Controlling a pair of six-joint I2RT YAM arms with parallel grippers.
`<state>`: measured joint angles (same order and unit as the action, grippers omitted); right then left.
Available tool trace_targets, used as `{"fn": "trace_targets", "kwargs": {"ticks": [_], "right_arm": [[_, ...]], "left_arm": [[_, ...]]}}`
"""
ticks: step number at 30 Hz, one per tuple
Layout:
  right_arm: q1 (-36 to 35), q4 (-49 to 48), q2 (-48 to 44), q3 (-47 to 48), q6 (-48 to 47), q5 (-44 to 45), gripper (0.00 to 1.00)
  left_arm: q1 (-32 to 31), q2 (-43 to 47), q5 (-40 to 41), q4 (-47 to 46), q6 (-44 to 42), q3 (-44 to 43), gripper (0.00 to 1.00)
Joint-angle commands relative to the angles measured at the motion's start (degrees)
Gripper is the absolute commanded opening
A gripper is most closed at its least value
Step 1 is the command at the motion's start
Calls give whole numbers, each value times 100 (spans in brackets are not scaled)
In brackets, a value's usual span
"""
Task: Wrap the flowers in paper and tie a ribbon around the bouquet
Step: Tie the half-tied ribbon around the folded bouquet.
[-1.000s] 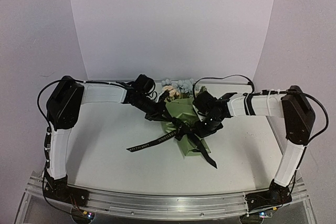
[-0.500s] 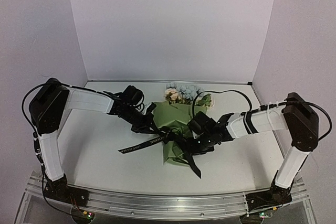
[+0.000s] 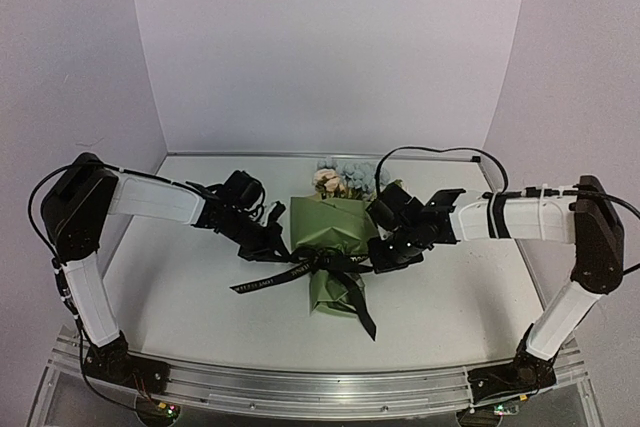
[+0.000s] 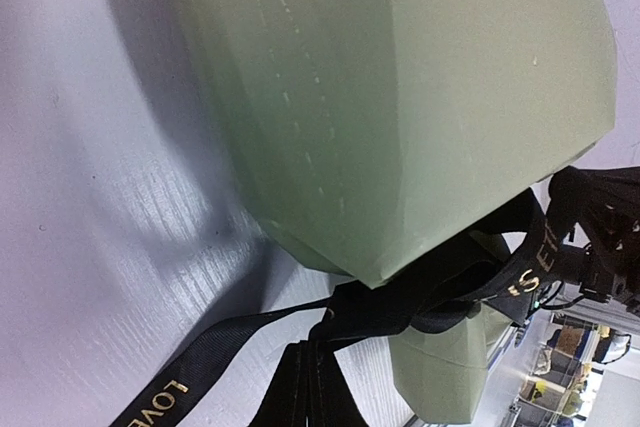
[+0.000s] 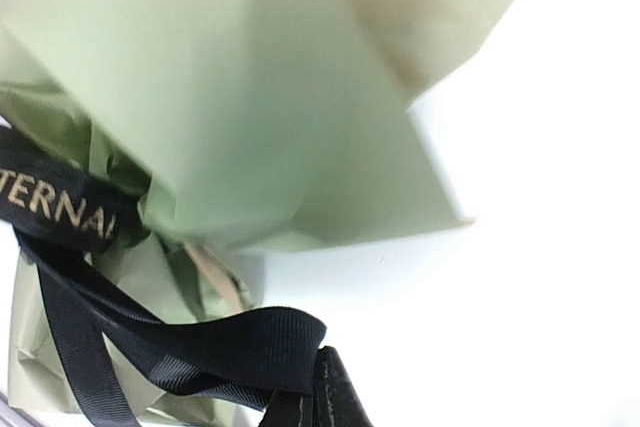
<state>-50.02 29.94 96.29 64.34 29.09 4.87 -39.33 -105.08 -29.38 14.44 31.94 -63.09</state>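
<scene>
Bouquet (image 3: 333, 232), olive-green paper cone, cream and pale blue flowers: centre of white tabletop (image 3: 190, 302). Narrow black lettered ribbon (image 3: 300, 269): round waist. Left jaws, right jaws: clenched on ribbon ends, now pulled wider apart; knot likely tightening.

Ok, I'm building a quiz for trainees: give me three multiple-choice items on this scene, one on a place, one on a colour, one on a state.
1. The flowers leave the paper at its: A far end; B near end; C left side.
2. The ribbon is: A red; B black; C white.
3. The ribbon lies: A cinched round the paper; B apart from it; C rolled up.
Answers: A, blooms point toward the back wall; B, black with pale lettering; A, it pinches the paper's waist.
</scene>
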Motion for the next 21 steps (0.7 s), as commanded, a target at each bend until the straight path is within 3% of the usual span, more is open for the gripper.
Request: {"fn": "trace_targets", "kwargs": {"ticks": [1, 21], "right_arm": [[163, 552, 216, 418, -612, 391, 0], [88, 1313, 492, 588, -1564, 1790, 0]], "left_arm": [[34, 235, 243, -51, -17, 48, 0], [263, 462, 825, 7, 259, 418, 0]]}}
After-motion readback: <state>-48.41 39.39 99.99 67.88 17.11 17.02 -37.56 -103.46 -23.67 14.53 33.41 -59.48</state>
